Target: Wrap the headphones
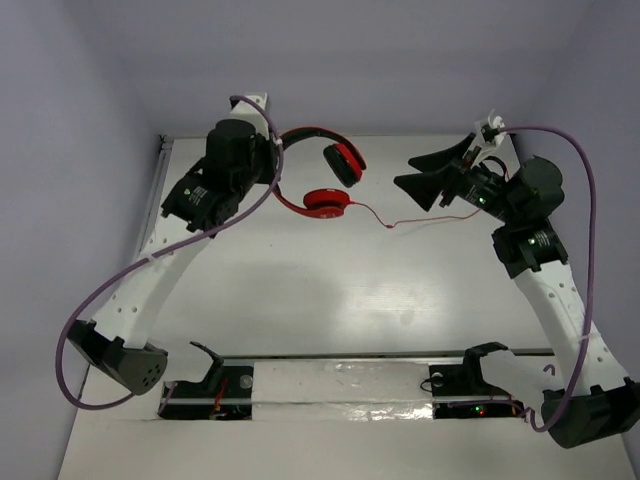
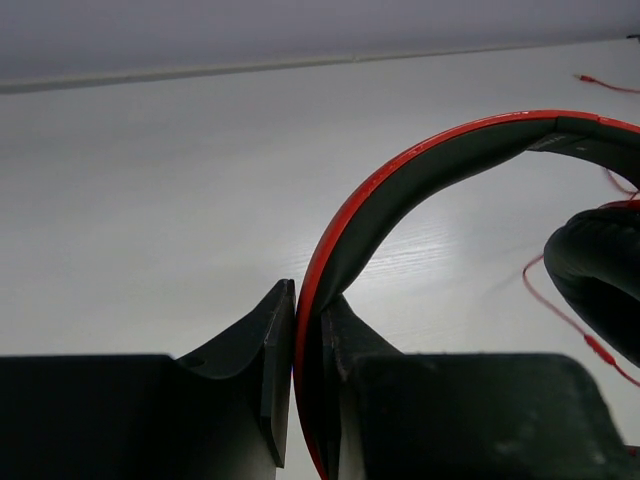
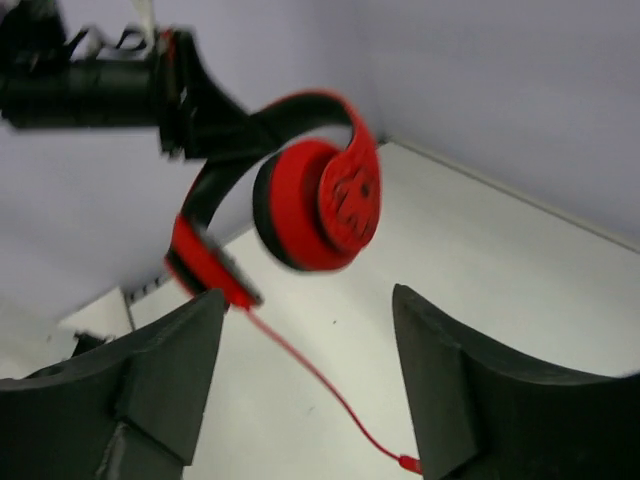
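While left hand [image 2: 308, 300] pinches the headband [image 2: 420, 165], red cord [image 1: 420, 220] trails along the far edge toward spread right hand [image 1: 405, 170].

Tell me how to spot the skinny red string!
Look at the far side of the white table, where the left end effector grips red headphones. From the lower earcup a line trails right toward the right end effector: that is the cord. It is red and very thin, unlike the thick purple cables.
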### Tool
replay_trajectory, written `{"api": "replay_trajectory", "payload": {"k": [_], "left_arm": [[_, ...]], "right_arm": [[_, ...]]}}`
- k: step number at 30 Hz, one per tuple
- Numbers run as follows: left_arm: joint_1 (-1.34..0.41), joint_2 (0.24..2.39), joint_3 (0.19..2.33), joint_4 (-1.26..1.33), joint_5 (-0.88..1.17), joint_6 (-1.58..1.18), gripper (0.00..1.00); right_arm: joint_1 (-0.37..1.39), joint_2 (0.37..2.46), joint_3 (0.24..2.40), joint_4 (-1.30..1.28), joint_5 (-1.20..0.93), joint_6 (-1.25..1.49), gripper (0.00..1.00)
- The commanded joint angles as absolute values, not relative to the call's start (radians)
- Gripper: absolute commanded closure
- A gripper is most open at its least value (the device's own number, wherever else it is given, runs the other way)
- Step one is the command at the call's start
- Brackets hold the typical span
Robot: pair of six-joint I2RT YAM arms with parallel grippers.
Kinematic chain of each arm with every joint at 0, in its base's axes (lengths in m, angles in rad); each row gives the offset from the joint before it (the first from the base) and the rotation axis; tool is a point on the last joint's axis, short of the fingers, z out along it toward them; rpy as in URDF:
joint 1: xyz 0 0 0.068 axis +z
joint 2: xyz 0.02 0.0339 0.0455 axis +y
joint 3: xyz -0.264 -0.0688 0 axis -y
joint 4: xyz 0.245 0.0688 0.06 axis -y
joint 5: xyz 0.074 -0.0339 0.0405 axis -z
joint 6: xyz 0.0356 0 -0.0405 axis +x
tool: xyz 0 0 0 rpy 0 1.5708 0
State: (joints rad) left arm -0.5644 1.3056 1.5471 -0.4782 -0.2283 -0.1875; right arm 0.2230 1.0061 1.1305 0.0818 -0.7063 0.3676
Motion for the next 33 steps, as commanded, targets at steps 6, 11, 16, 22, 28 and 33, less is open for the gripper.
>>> {"api": "replay_trajectory", "payload": {"k": [6, 11, 16, 22, 28, 33], "left_arm": [[-0.377, 1.408, 1.83, -0.465, 0.153, -0.253, 1.0], [-0.359, 1.457, 1.959, -0.469, 0.238, -0.291, 1.0], [-0.35, 1.46, 2.025, -0.491, 0.308, -0.31, 1.0], [-0.313, 1.442, 2.036, -0.485, 0.416, -0.354, 1.0], [-0.244, 1.45, 2.066, -0.431, 0.566, -0.44, 1.0], [-0.232, 1.47, 2.112, -0.379, 0.649, -0.511, 1.0]], "right_arm": [[0.221, 1.042, 1.042, 0.159, -0.968, 0.244, 0.14], [0.221, 1.098, 0.988, 0.166, -0.885, 0.207, 0.13], [0.221, 1.199, 0.997, 0.222, -0.801, 0.209, 0.11], [0.221, 1.301, 0.945, 0.379, -0.698, 0.227, 0.12], [0.221, 1.394, 0.91, 0.488, -0.646, 0.247, 0.16], [0.221, 1.483, 0.9, 0.612, -0.601, 0.291, 0.17]]}}
